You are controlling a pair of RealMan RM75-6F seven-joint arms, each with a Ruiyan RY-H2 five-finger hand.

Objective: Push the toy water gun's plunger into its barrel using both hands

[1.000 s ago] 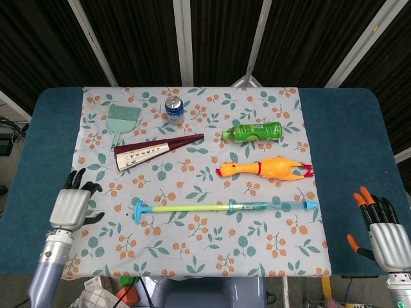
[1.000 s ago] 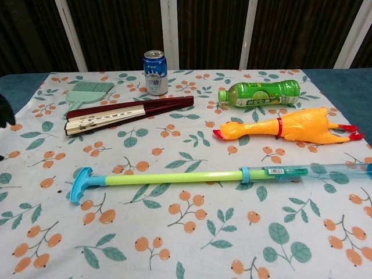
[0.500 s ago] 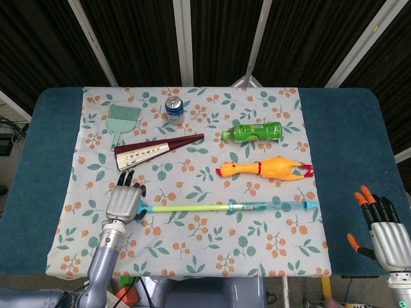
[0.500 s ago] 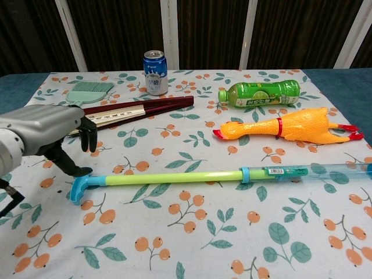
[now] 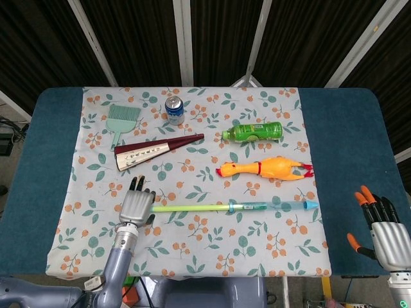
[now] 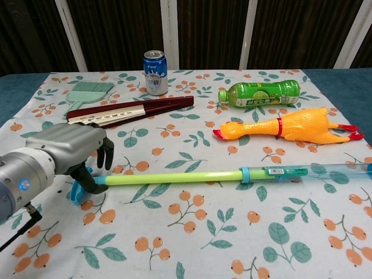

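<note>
Soda can point(image 5: 174, 110), brush point(image 5: 120, 121), folded fan point(image 5: 157, 150), green bottle point(image 5: 253, 132), rubber chicken point(image 5: 266, 169) on floral cloth point(image 5: 257, 250).

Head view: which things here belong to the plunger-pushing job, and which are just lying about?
Job: toy water gun, left hand over its plunger handle, right hand off the cloth.
Lying about: rubber chicken, green bottle, can, folded fan, brush.

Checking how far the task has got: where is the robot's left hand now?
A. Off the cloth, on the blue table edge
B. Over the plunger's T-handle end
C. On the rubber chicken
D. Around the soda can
B: the left hand covers the blue handle end of the water gun, fingers curled above it.
</note>
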